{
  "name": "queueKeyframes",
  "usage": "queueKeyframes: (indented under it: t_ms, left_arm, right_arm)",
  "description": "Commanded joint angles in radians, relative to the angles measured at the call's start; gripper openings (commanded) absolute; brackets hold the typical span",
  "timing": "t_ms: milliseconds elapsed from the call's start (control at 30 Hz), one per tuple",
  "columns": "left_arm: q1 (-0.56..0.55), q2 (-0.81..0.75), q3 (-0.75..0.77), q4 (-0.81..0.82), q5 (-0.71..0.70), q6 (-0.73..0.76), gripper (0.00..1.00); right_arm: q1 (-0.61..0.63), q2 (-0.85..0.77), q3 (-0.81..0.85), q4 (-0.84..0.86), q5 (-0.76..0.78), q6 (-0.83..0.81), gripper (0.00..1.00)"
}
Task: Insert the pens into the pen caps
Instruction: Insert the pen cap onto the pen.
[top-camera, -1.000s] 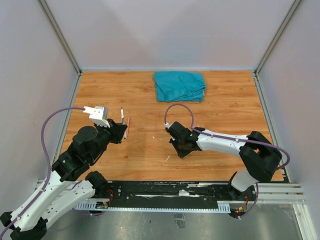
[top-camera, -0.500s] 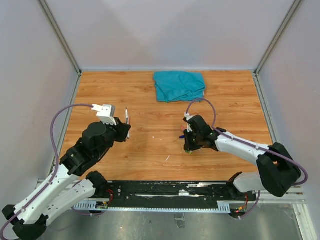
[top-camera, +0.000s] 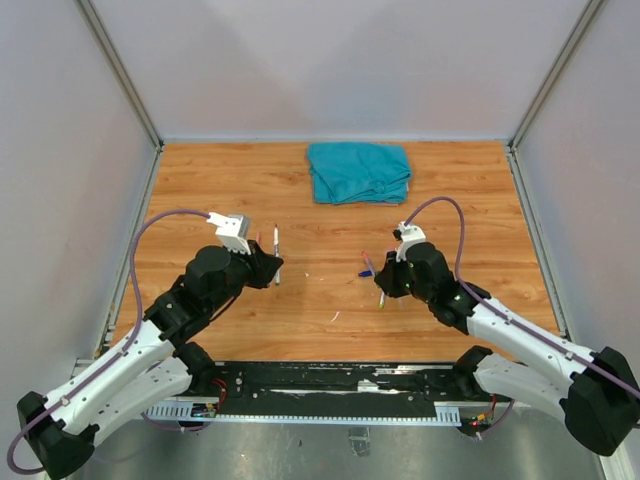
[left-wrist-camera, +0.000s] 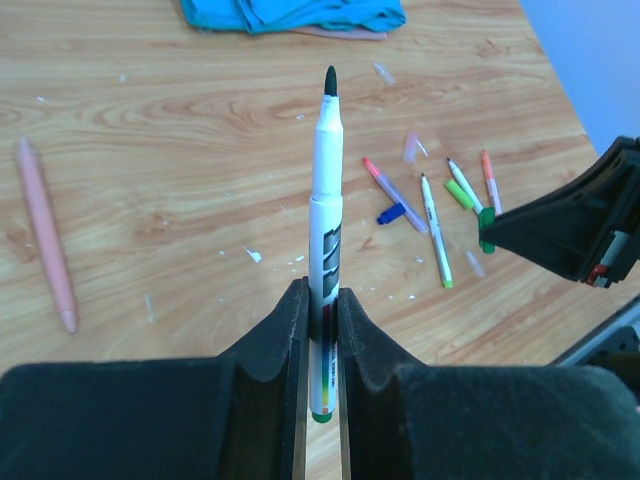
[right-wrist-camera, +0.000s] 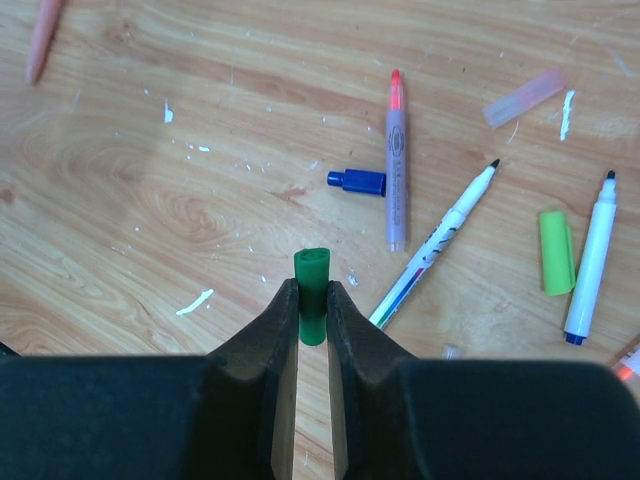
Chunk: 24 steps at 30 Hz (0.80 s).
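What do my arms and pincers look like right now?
The left arm and right arm have white link shells and black joint housings. A purple cable loops along each; a small white block sits at each wrist. The left pincer and right pincer are matte black, each with two tapering fingers.

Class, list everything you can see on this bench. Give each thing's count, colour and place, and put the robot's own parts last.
cloth: one, teal, folded at the table's far edge
green-tipped pen: one, white barrel, gripped in the left hand
dark green cap: one, gripped in the right hand
loose pens: at least four, pale barrels, lying by the right hand
pink pen: one, lying apart
blue cap: one, beside the red-tipped pen
light green cap: one, among the loose pens
pale pink cap: one, translucent
table: one, wood
left hand: one, black, shut
right hand: one, black, shut
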Motion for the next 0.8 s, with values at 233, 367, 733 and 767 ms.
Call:
queueKeyframes:
  t_ms: [233, 367, 733, 767]
  left_arm:
    - [-0.112, 0.1, -0.124, 0.283, 0.086, -0.139, 0.0]
    - [-0.14, 0.139, -0.159, 0.333, 0.1, -0.171, 0.0]
    - [-0.317, 0.254, -0.242, 0.601, 0.062, -0.157, 0.01]
    - [-0.333, 0.263, -0.246, 0.638, 0.063, -0.153, 0.01]
  right_arm:
    - [-0.075, -0.14, -0.062, 0.127, -0.09, -0.006, 0.0]
    - [-0.088, -0.169, -0.075, 0.145, -0.114, -0.005, 0.01]
    - [-0.087, -0.216, -0.163, 0.43, -0.285, 0.142, 0.01]
    - [-0.088, -0.215, -0.175, 0.473, -0.291, 0.173, 0.01]
